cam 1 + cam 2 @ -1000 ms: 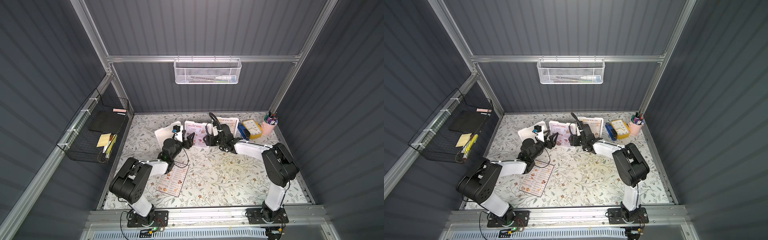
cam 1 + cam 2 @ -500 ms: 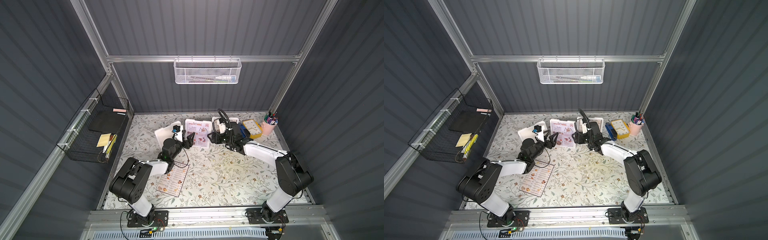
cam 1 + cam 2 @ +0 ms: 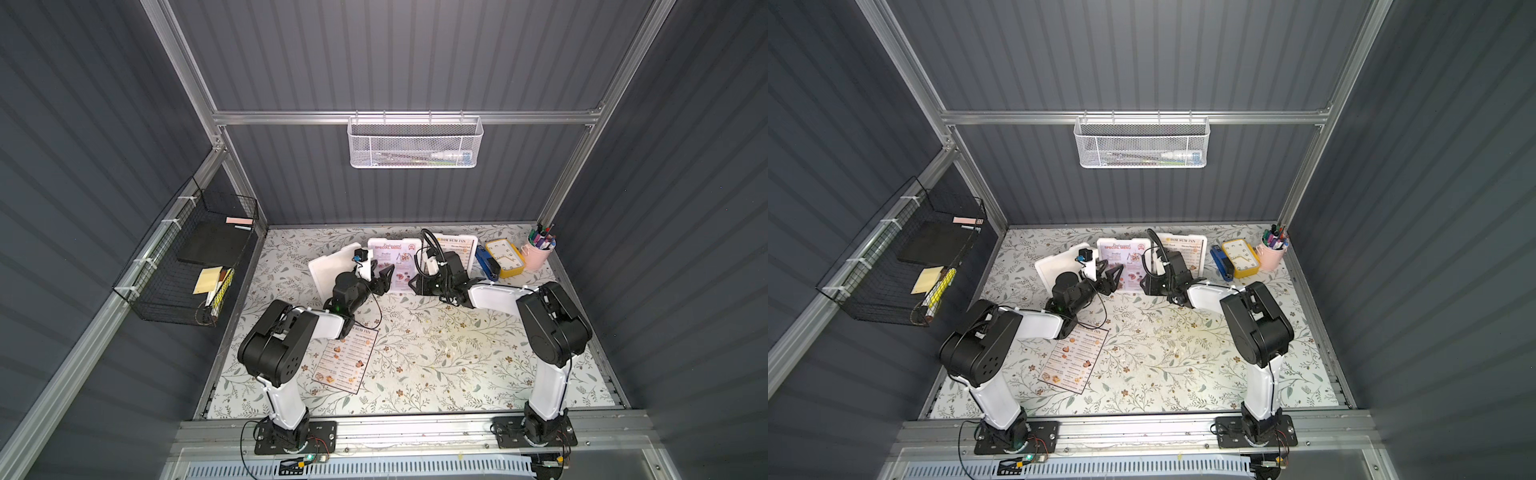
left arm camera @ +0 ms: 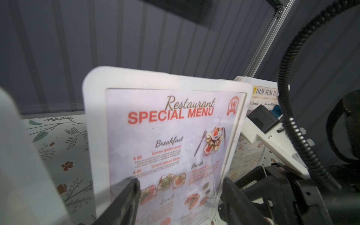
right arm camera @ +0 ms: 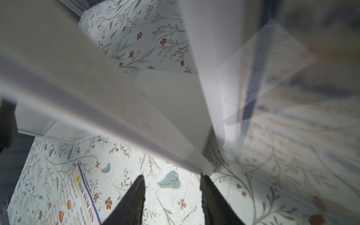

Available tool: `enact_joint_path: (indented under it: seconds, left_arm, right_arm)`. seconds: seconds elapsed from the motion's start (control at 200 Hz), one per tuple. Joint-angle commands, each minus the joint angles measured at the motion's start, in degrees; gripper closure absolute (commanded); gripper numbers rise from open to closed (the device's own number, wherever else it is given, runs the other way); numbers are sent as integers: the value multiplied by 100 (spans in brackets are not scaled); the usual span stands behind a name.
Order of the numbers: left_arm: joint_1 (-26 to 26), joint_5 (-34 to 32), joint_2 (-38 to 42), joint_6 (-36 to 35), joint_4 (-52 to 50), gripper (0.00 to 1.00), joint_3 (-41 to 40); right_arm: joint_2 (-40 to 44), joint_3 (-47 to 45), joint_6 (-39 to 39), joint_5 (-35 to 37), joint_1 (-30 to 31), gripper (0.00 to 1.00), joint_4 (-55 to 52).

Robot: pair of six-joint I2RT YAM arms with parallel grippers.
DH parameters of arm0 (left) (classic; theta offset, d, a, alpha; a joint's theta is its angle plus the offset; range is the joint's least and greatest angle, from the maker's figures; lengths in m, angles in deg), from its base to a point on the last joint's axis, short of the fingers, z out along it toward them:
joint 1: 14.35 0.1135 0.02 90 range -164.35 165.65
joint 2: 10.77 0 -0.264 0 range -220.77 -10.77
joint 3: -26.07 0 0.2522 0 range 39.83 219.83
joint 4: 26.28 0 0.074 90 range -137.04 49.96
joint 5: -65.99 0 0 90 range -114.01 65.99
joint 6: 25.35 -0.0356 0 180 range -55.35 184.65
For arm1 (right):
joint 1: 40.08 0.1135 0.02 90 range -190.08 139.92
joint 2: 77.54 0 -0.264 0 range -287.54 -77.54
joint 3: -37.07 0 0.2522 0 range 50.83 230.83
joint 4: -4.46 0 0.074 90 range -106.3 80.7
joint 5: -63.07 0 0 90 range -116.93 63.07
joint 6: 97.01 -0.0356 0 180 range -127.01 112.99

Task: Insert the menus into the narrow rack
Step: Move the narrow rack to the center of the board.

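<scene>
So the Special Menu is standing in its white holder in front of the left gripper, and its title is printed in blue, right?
No, not blue. The left wrist view shows the Special Menu title in red. It does stand in its white holder in front of the left gripper.

The special menu (image 3: pixel 390 249) stands on the desk (image 3: pixel 436 345) directly ahead of the left pincer (image 4: pixel 180 180), and the right pincer (image 5: pixel 172 177) is at its near corner. The standing Dim Sum menu (image 3: pixel 457 245) is just behind the right pincer. The flat Dim Sum menu (image 3: pixel 345 361) lies well nearer the robot's bases than the left pincer.
</scene>
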Motion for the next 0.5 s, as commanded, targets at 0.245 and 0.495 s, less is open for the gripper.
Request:
enact_joint_path:
  seconds: [0.245,0.495]
  left_arm:
    - [12,59,-821,-67,-252,32,812]
    - [30,105,-569,-116,-335,30,764]
  right_arm:
    - [-485,691,-218,82,-8,52,-4]
    - [-536,836,-46,-247,1,49,22]
